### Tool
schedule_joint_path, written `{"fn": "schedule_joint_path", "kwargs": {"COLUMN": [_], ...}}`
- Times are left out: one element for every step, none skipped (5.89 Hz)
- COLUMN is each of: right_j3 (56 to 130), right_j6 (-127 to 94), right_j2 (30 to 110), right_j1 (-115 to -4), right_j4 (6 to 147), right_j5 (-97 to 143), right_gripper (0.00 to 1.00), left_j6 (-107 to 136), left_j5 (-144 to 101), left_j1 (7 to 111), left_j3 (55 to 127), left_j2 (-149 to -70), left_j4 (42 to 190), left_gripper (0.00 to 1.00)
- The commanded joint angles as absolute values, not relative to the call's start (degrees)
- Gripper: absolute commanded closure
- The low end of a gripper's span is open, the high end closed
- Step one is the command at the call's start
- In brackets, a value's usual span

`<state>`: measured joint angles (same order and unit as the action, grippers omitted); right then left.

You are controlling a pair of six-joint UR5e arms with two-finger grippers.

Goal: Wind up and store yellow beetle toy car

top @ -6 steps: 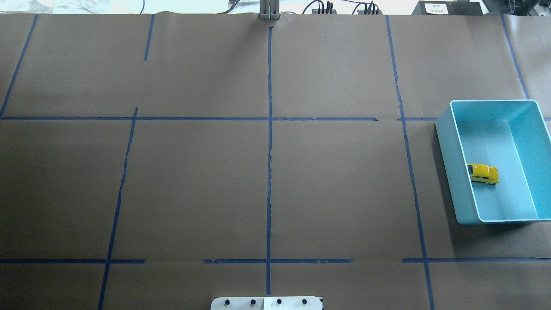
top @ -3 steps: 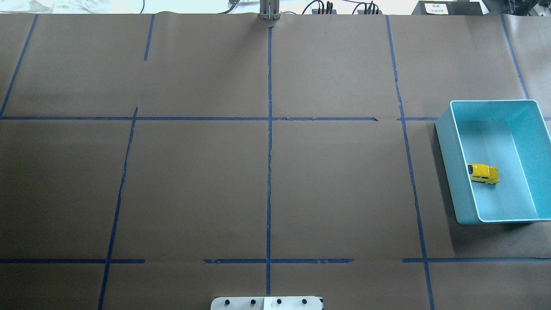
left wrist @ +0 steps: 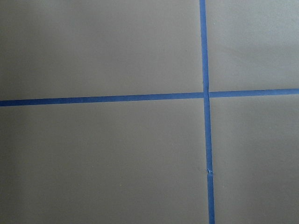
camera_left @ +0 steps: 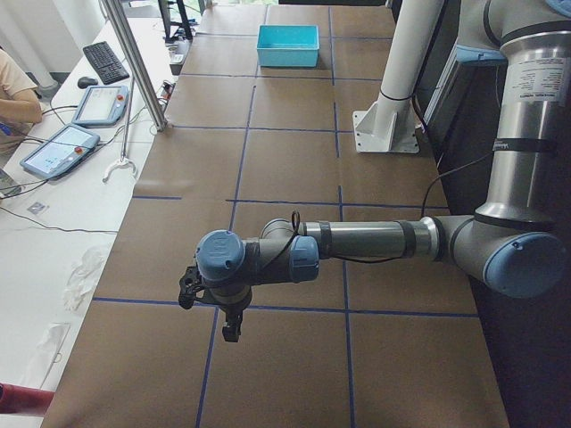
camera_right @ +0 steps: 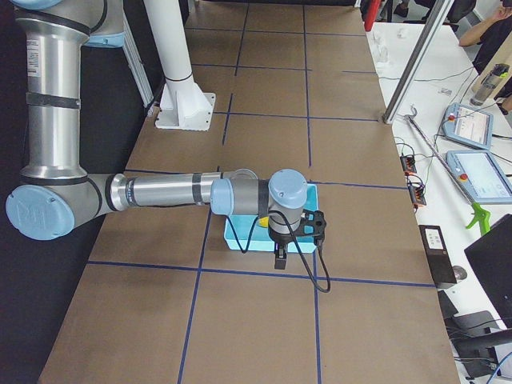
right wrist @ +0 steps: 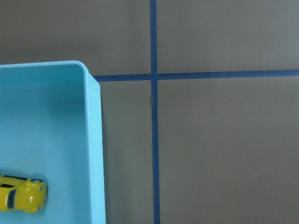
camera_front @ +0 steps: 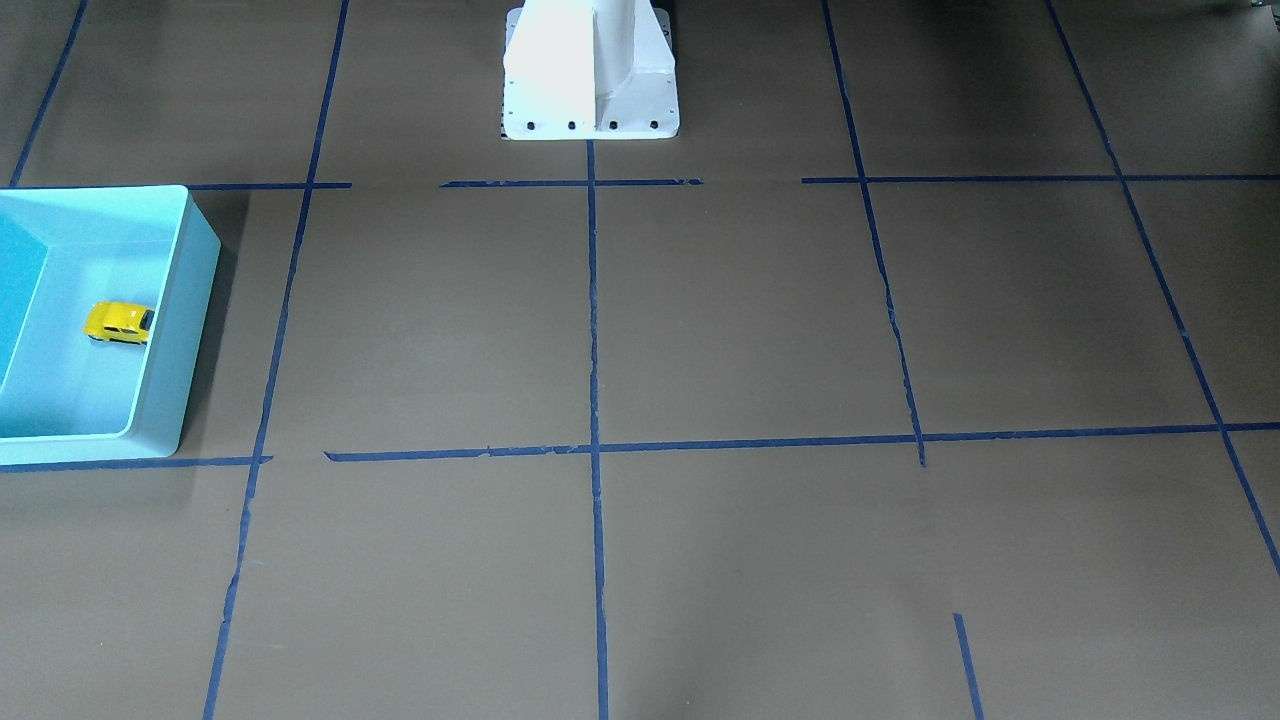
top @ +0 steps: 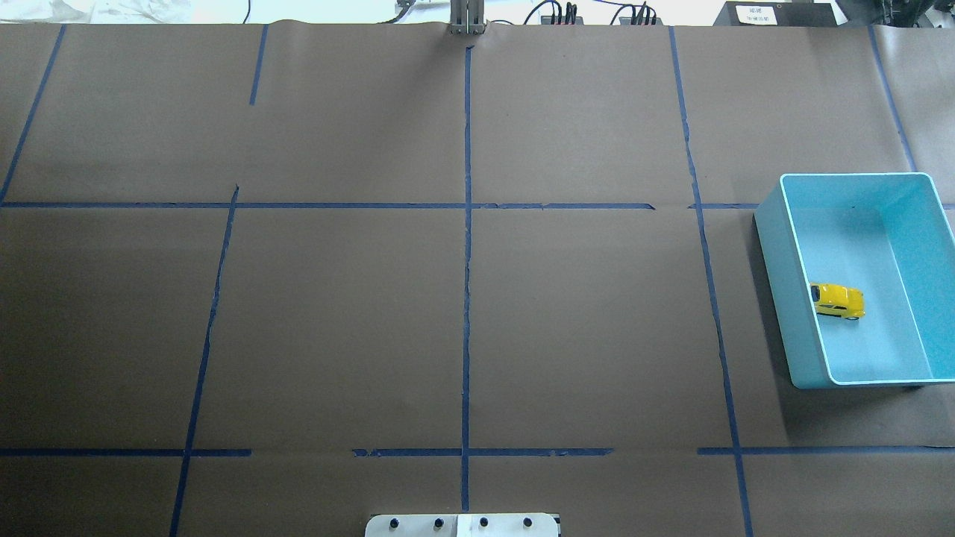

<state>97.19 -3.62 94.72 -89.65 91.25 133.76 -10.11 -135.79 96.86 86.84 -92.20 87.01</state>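
Observation:
The yellow beetle toy car [top: 837,300] lies inside the light blue bin [top: 858,177] at the table's right side, against the bin's wall nearest the table's middle. It also shows in the front-facing view [camera_front: 118,322] and the right wrist view [right wrist: 21,193]. My right gripper [camera_right: 279,260] hangs over the bin's [camera_right: 237,240] near edge and shows only in the exterior right view. My left gripper [camera_left: 230,328] hangs above bare table at the left end and shows only in the exterior left view. Both are open.
Brown paper with blue tape lines [top: 467,246] covers the table. The robot's white base [camera_front: 590,70] stands at the middle of the near edge. Tablets [camera_left: 58,147] and a keyboard lie on the operators' side table.
The car and the bin have not moved. A shadow on the bin's floor has faded.

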Motion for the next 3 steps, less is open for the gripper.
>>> {"fn": "schedule_joint_path", "kwargs": {"right_j3": [91.77, 91.93, 92.46], "right_j6": [-5.69, -9.02, -10.27], "right_j2": [94.22, 93.44, 93.43], "right_j1": [-89.65, -89.65, -89.65], "right_j4": [85.27, 85.17, 85.95], "right_j5": [133.94, 134.12, 134.30], "right_gripper": [0.00, 0.00, 0.00], "left_j6": [-10.11, -10.11, -10.11], "left_j5": [-135.79, -135.79, -135.79], "left_j1": [96.86, 96.86, 96.86], "left_j3": [86.84, 86.84, 86.84], "left_j2": [-92.20, -92.20, -92.11], "left_j4": [86.92, 87.01, 87.01], "left_gripper": [0.00, 0.00, 0.00]}}
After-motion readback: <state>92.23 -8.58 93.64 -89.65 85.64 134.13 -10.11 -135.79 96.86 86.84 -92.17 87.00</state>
